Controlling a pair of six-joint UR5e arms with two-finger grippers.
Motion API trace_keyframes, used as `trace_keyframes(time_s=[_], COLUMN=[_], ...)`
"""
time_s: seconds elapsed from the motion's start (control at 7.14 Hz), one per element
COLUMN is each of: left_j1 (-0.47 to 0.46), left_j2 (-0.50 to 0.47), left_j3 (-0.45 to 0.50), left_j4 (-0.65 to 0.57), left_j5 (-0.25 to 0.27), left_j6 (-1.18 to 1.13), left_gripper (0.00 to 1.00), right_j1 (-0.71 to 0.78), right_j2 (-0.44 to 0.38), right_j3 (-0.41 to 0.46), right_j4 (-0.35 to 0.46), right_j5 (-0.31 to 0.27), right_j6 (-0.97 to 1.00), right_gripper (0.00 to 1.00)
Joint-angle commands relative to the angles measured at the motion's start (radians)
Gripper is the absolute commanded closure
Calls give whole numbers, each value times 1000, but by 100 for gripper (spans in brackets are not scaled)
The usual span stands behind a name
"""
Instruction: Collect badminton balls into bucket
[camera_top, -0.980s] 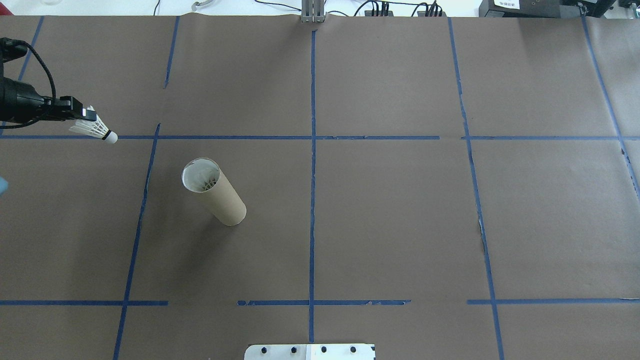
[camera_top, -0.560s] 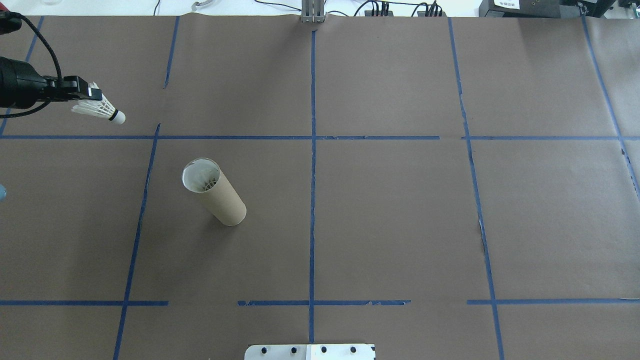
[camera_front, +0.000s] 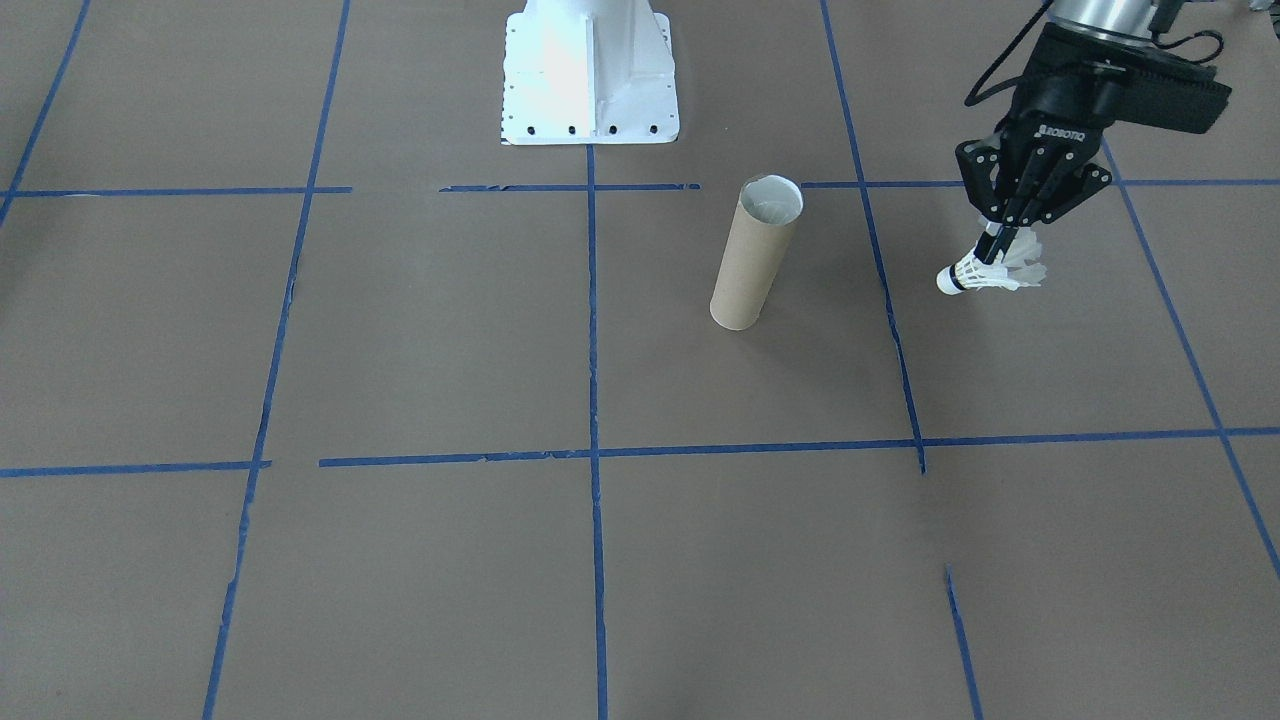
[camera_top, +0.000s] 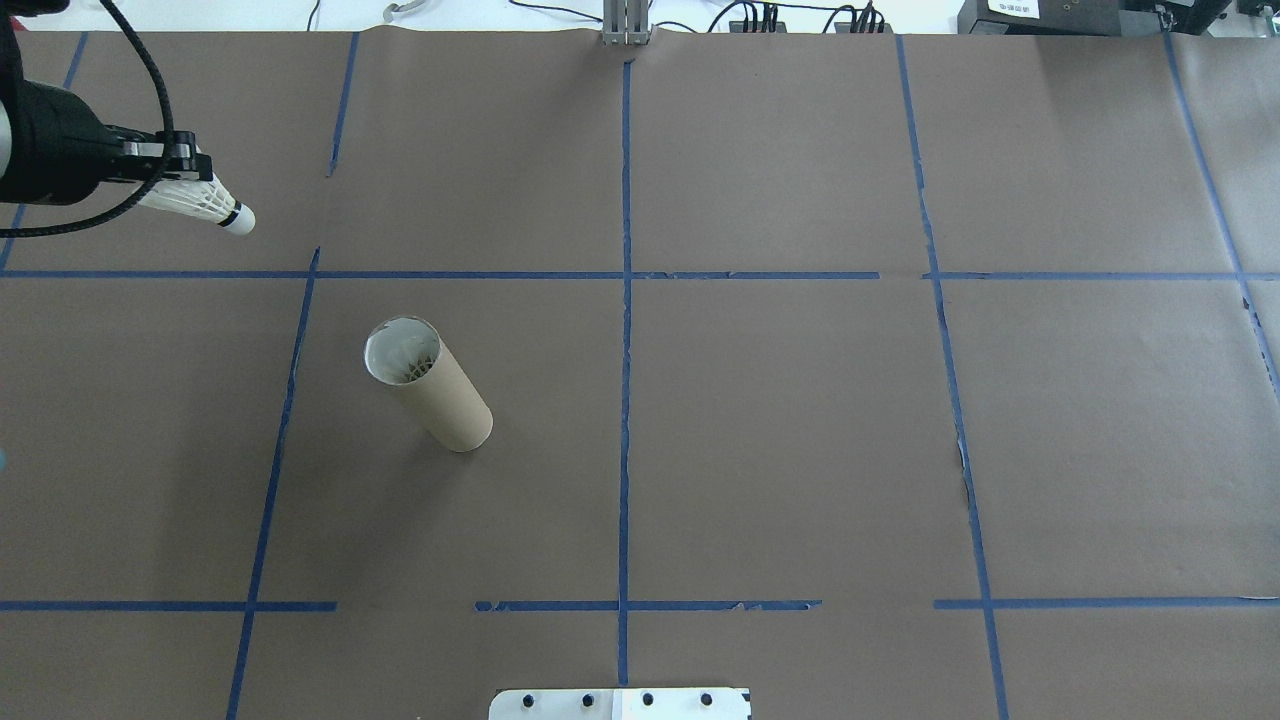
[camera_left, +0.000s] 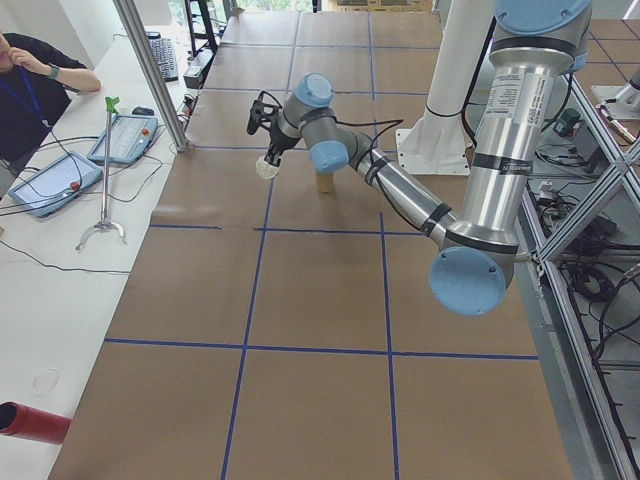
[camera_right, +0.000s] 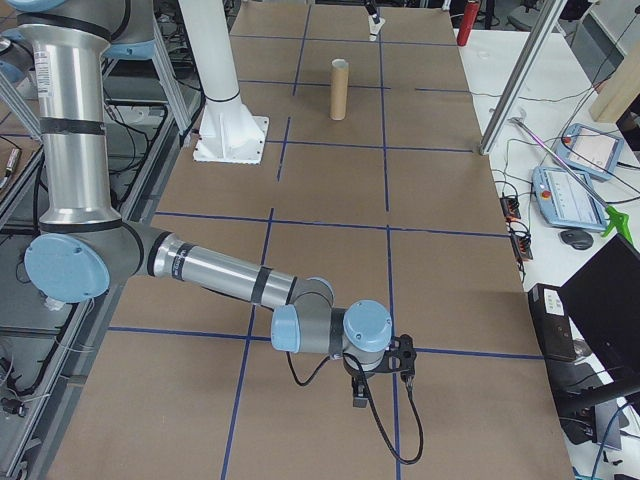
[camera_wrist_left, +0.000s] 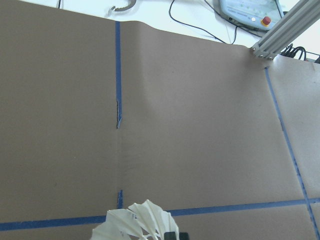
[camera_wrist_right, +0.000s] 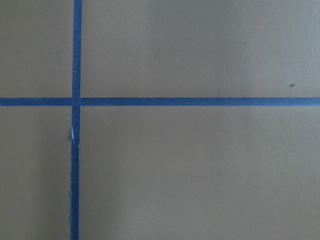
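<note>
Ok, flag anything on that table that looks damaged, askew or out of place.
Only the surface is worn: the blue tape is torn and ragged near the right side, and some grid lines have gaps. The tube stands upright, and the left gripper has its jaws shut on the shuttlecock, held clear of the paper.

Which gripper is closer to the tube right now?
Left. The left gripper, holding the shuttlecock, hangs a short way off the tube. The right gripper is at the far end of the table.
</note>
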Motion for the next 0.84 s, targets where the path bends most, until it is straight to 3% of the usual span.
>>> trace_keyframes(time_s=[0.0, 0.28, 0.56, 0.7], left_j1=[100, 218, 342, 359], left_j2=[-172, -345, -410, -424], left_j3=[-70, -81, -74, -71], left_j4=[357, 652, 776, 776], left_j5=[98, 217, 333, 360], left_j6=[14, -15, -195, -245], left_gripper=[100, 100, 100, 100], right_j1=[0, 0, 0, 0], right_j2=[0, 0, 0, 0], right_j3=[0, 0, 0, 0], right_j4=[0, 0, 0, 0], right_j5=[0, 0, 0, 0], right_j6=[-1, 0, 0, -1], right_gripper=[0, 0, 0, 0])
